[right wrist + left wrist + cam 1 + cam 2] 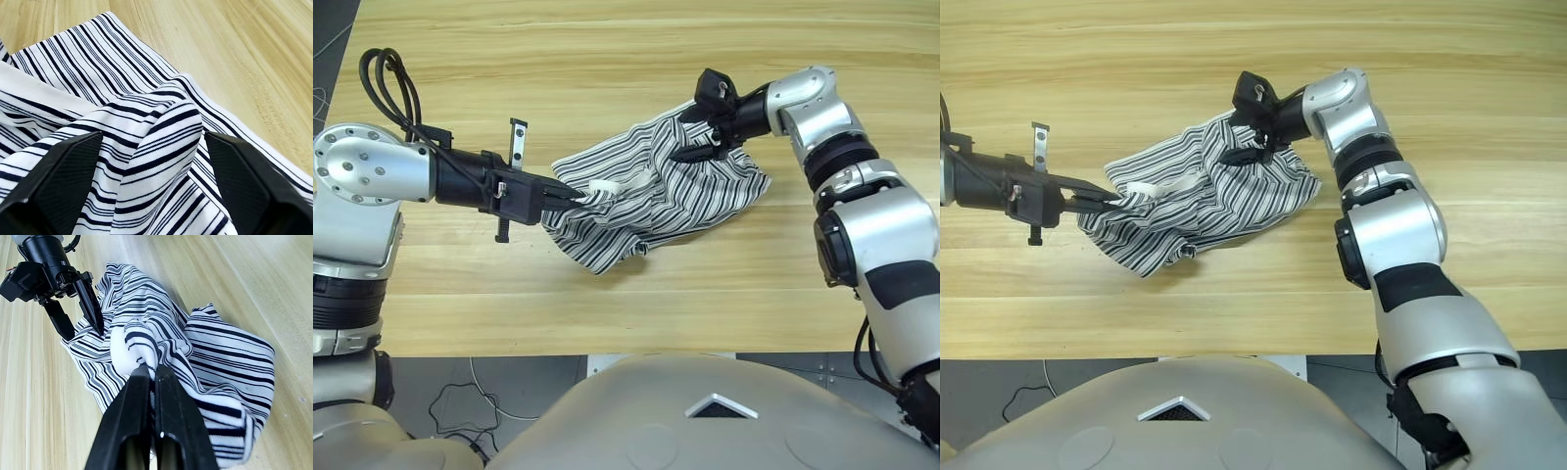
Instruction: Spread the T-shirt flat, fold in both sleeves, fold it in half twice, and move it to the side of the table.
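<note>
1. The striped T-shirt lies crumpled at the centre of the frame on the wooden counter.
2. The left end effector is clamped tight on a pinch of fabric at the garment's left edge.
3. The right end effector, at its upper right, has its fingers spread wide astride a raised fold.

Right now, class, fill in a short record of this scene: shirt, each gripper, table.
Shirt: striped T-shirt, crumpled in a heap, not yet spread flat
Left gripper: shut, pinching the shirt's left edge
Right gripper: open, fingers either side of a raised fold at the shirt's far right
Table: light wood, shirt lying on it
</note>
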{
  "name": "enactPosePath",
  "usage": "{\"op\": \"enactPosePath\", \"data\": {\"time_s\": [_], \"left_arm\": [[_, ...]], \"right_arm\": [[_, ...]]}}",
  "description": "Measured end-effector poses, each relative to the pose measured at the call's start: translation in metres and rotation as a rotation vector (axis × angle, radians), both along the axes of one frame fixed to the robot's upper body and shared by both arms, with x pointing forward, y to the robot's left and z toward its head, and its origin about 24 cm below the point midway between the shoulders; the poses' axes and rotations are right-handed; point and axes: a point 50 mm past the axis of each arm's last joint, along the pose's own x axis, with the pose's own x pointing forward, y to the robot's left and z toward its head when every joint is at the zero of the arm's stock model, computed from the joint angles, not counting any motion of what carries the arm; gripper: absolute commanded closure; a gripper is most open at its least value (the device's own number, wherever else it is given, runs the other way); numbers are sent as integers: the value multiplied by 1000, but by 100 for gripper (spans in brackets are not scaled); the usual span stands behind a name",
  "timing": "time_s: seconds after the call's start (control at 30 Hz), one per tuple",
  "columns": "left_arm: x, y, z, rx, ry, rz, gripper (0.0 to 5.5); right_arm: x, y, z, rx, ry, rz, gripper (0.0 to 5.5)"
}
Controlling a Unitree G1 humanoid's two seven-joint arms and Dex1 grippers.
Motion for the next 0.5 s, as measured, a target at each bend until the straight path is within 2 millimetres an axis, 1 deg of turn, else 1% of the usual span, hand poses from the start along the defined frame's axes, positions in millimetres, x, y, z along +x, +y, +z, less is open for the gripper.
{"op": "enactPosePath", "data": {"time_s": [0.13, 0.3, 0.37, 0.5], "left_arm": [[1, 0, -3, -3, 10, 1, 538], [2, -1, -7, -5, 14, -1, 538], [2, -1, -8, -4, 14, -1, 540], [4, -2, -9, -10, 14, 2, 540]], "right_arm": [[-1, 5, -4, -4, 6, -10, 165], [-2, 6, -8, -15, 19, -20, 165], [-3, 7, -9, -13, 23, -25, 192], [-3, 7, -9, -12, 28, -31, 269]]}}
